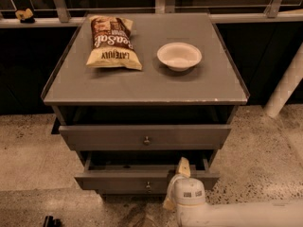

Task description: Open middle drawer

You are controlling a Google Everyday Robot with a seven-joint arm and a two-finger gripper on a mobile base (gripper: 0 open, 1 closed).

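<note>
Standing by the grey table (142,86), I saw the middle drawer (118,179) under the upper drawer (104,137), partly out, with the pincer (178,181) at its front's right end, open. A straight, level pull looked wisest, keeping clear of the small knob (148,186).

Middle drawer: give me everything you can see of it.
The middle drawer is a flat grey front, matte, with one small round metal knob at its centre. It sits pulled partly out, a dark gap showing behind its top edge, below the wider top drawer, also out. The gripper is at its front, right of the knob, overlapping the top edge.
</note>
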